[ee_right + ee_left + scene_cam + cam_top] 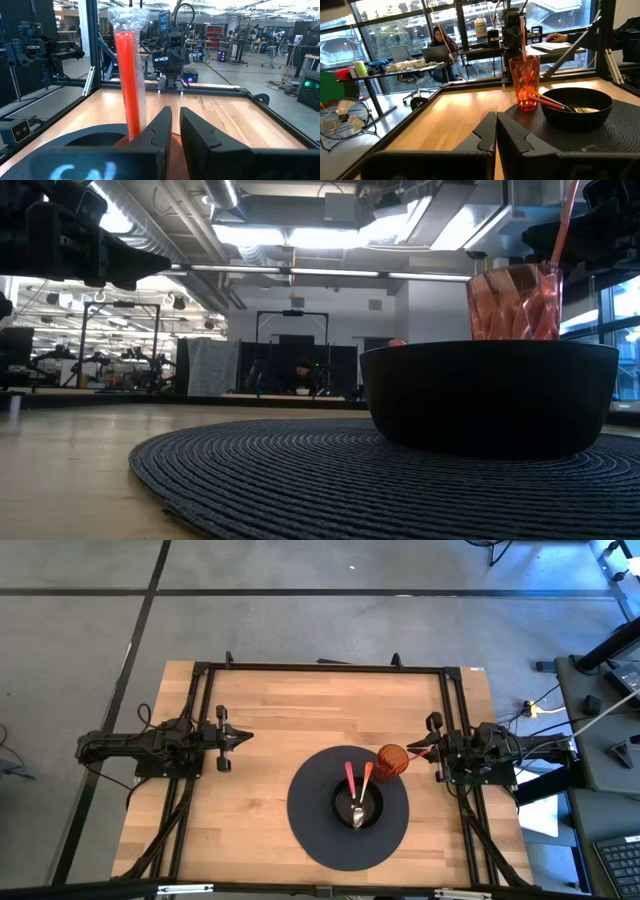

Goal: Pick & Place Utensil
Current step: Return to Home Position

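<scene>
An orange faceted cup (pixel 392 762) (pixel 523 82) stands on the right part of a dark round placemat (pixel 310 825). A red-handled utensil (pixel 127 75) (pixel 522 35) stands upright in it, rising toward my right gripper (pixel 420 751) (pixel 175 125). That gripper hovers shut just above the cup's right rim, and the handle runs past the outer side of one finger. A black bowl (pixel 336 806) (pixel 490 395) at the mat's centre holds a pink-handled (pixel 351 783) and an orange-handled utensil (pixel 366 780). My left gripper (pixel 245 738) (pixel 496 130) waits shut at the table's left. My right gripper has the red utensil's handle (pixel 131 112) beside the outer side of one finger (pixel 157 127), not between the two. Whether the finger touches the handle cannot be told. The utensil's lower end sits inside the cup.
A black frame (pixel 320 667) runs around the wooden table (pixel 270 710). Bare wood lies between the left gripper and the placemat, and along the far edge. A person sits at a desk in the room beyond the table.
</scene>
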Controlling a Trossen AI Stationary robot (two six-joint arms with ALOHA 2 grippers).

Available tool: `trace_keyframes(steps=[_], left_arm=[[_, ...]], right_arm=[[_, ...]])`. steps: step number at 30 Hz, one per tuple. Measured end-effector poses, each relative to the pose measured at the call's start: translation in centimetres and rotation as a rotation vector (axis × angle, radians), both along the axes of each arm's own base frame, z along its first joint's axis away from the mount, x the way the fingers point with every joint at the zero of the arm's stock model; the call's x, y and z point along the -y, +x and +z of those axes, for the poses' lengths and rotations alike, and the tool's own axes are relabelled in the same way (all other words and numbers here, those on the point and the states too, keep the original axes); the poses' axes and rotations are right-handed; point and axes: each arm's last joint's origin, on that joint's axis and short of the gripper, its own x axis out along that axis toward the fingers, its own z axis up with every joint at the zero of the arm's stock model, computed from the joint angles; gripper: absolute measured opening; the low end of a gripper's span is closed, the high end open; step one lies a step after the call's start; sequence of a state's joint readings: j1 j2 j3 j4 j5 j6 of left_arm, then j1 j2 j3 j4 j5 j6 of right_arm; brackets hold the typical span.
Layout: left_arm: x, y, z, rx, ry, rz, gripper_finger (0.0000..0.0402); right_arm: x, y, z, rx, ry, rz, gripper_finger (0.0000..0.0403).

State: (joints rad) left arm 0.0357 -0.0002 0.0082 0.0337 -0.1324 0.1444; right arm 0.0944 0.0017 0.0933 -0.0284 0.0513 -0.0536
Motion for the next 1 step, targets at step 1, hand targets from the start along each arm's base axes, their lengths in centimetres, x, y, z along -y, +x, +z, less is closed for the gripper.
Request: trace_keyframes(steps=[1], left_arm=[[0.00,0.00,0.01,0.000,0.000,0.000,0.0004]], right_arm=[[0.00,0.00,0.00,0.000,0.000,0.000,0.0039]])
